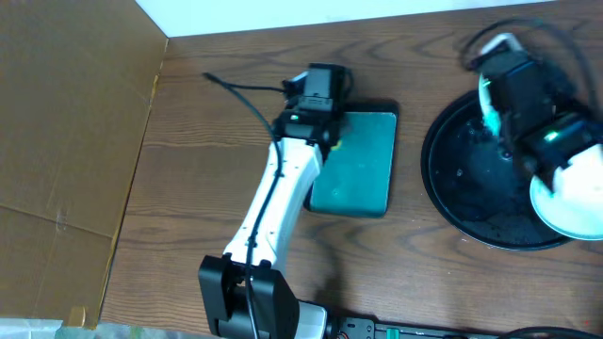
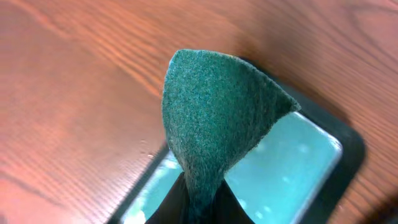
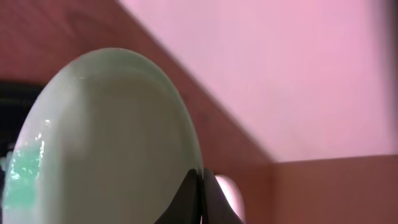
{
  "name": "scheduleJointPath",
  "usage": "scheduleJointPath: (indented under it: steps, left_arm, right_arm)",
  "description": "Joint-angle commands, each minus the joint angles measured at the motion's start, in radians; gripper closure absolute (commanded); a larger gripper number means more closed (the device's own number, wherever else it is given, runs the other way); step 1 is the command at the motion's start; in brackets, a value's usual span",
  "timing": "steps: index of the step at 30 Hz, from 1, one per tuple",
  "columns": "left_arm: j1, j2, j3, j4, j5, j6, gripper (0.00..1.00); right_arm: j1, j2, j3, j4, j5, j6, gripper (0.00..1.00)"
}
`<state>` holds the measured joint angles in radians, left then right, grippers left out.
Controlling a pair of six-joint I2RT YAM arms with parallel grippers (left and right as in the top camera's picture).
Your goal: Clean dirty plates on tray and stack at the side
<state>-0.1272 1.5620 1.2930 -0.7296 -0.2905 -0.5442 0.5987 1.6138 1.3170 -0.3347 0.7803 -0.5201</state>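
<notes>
At the far left a sheet of brown cardboard (image 1: 75, 122) covers the counter (image 1: 188, 188), whose wood grain runs bare beside it. The left arm (image 1: 278, 198) reaches up from the bottom edge towards the middle, ending over the far-left corner of the rectangular black tray (image 1: 363, 165) with the teal inside. The left pincer (image 2: 198, 198) is clenched on a green scouring pad (image 2: 211, 118). The pad stands up from the fingertips in a folded fan, hanging just above that tray's corner.

Further right lies the round tray (image 1: 452, 202), flat on the counter, well apart from the rectangular one. The right arm (image 1: 542, 113) hangs over its upper right part. The right pincer (image 3: 202, 180) grips a plate (image 3: 112, 143) by its rim. The plate is lifted and tilted so its face shows in the right wrist view, with a teal-green smear (image 3: 22, 171) near its left edge and the pale wall behind it. At the round tray's lower right edge a plate (image 1: 570, 207) shows white, partly hidden under the arm. I cannot tell whether it is the gripped one, or whether it rests on anything.
</notes>
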Motion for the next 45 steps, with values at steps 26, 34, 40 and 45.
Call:
scheduleJointPath:
  steps: [26,34,40,45]
  left_arm:
    - [0.099,0.000,-0.019,0.001,-0.008,-0.060,0.93]
    - [0.099,0.000,-0.019,0.001,-0.008,-0.060,0.93]
    - [0.099,0.000,-0.019,0.001,-0.008,-0.060,0.93]
    - [0.099,0.000,-0.019,0.001,-0.008,-0.060,0.93]
  right_arm:
    - [0.224,-0.034,0.004,0.139,0.341,-0.579,0.99]
    - [0.183,-0.032,0.004,0.070,0.279,-0.436,0.99]
    - [0.048,-0.032,0.004,-0.111,-0.105,-0.060,0.99]
    - [-0.117,-0.032,0.004,-0.201,-0.461,0.099,0.99]
